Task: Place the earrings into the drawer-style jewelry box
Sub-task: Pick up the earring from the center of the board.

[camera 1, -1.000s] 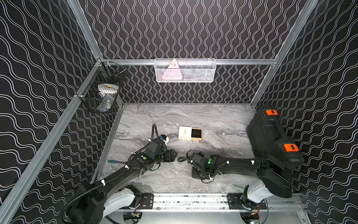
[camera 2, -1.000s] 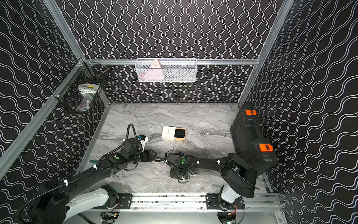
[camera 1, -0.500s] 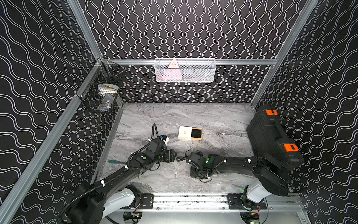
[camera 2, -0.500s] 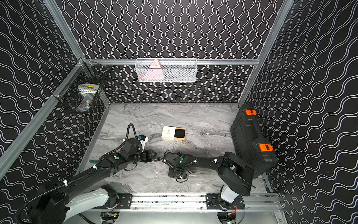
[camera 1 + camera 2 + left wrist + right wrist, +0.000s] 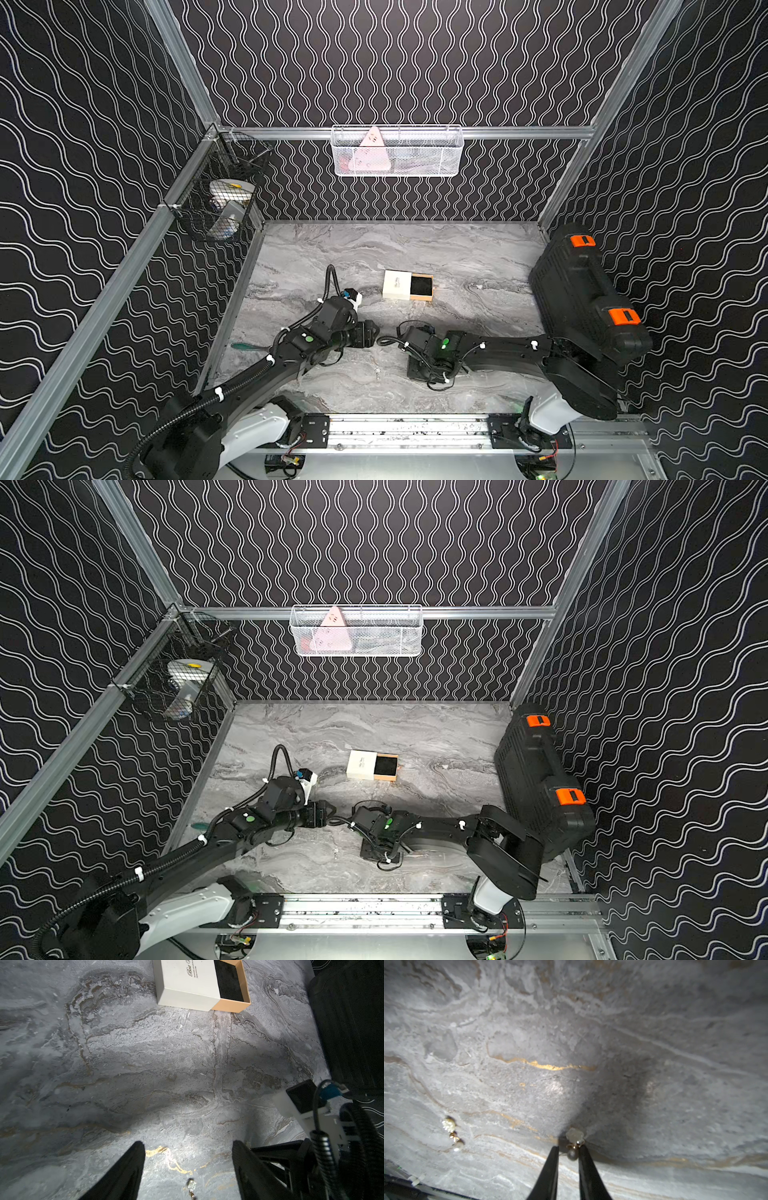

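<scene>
**Marble tabletop (image 5: 478, 257), slippery catch**

The left gripper (image 5: 188, 1142) gapes empty over a loose earring (image 5: 192, 1185). The right gripper (image 5: 569, 1148) brackets the other earring (image 5: 574, 1135) narrowly; lifted carelessly, it could slip before reaching the open-drawered jewelry box (image 5: 407, 286), well apart.

Black arms (image 5: 503, 353) with white bases (image 5: 257, 428), green dots (image 5: 308, 338), corrugated cables (image 5: 191, 411), tapered fingers (image 5: 549, 1174).

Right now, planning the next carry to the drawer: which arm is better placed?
Right. The right gripper appears poised around an earring; the left gripper is open above the other earring.
</scene>
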You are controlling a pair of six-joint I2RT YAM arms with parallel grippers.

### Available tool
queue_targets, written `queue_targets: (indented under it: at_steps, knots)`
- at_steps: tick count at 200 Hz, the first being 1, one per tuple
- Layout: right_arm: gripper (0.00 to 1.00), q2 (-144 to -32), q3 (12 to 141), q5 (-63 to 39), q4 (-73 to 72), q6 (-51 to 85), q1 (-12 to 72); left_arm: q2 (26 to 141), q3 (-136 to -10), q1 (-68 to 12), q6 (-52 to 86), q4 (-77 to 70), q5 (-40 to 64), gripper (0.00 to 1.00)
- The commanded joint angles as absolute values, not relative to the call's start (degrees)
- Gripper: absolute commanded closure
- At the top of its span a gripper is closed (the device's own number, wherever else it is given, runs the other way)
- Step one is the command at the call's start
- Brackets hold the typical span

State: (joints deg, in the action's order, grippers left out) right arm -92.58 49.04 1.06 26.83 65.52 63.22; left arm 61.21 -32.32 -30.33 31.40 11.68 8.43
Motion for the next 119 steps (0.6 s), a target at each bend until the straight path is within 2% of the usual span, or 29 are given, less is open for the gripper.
queue_targets:
  at_steps: [1, 32, 119]
  knots:
    - [0.83, -93.07, 48.7, 3.08, 28.48, 67.14, 63.23, 61.11, -32.44, -30.37, 30.59, 11.54, 8.42, 0.28]
    - [0.87, -92.9, 48.52, 3.27, 28.39, 67.32, 63.23, 61.35, -32.43, -30.32, 30.59, 11.25, 8.88, 0.28]
    - [0.88, -87.64, 45.16, 4.07, 23.24, 66.53, 61.66, 61.7, -30.75, -30.78, 32.55, 5.7, 15.21, 0.29]
